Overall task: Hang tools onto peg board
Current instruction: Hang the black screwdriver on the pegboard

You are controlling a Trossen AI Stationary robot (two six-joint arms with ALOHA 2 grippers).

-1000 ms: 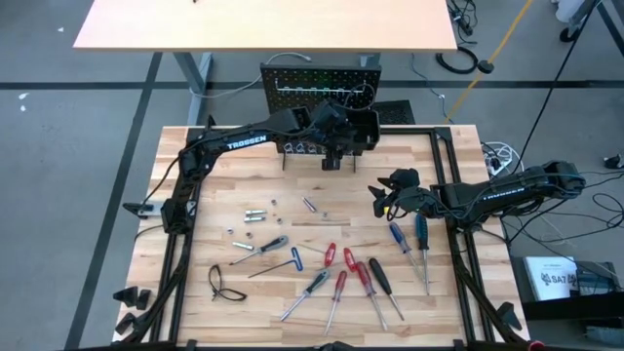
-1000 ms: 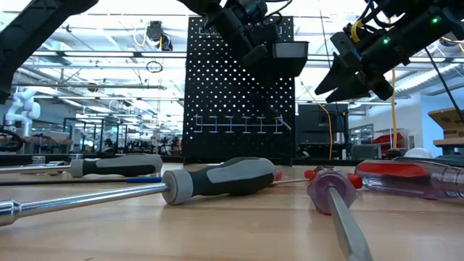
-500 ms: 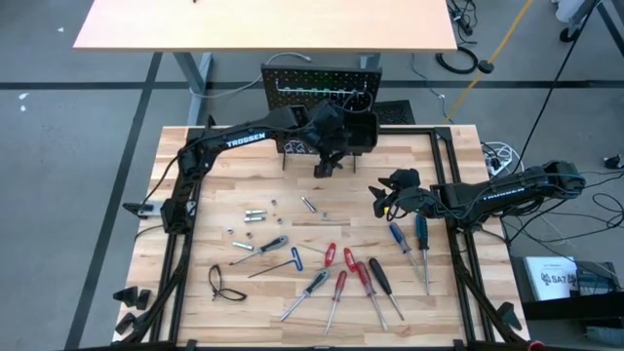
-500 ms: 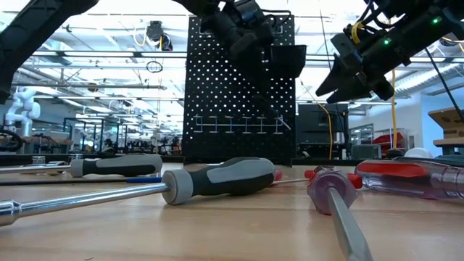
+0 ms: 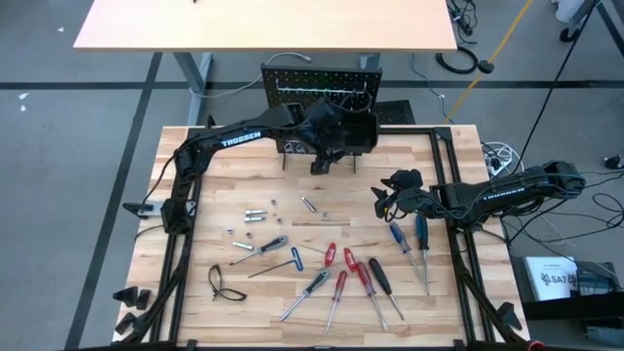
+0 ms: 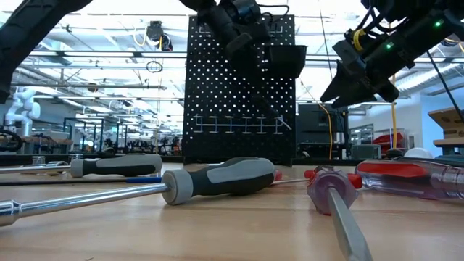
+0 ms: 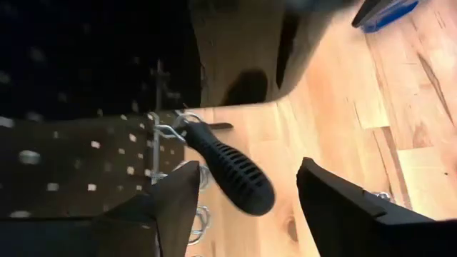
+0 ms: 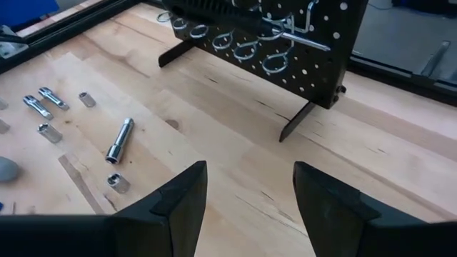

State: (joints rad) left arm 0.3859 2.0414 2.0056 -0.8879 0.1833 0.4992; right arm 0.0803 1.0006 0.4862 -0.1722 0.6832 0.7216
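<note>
Hanging step almost done: black ribbed-handled screwdriver (image 7: 230, 171) already seated through a silver ring of the hook rail (image 7: 158, 150) on the black perforated upright metal peg board (image 6: 239, 87). Left gripper (image 7: 246, 189) just in front of the peg board, jaws spread either side of the handle, not pinching. Best closed on the handle again without jolting it, lest the tool tip out of its ring. Right gripper (image 8: 246, 193) well apart from the peg board, over bare wood, jaws spread and empty. Red-, blue- and black-handled screwdrivers (image 5: 366, 273) lying flat farther from the peg board, unhung.
</note>
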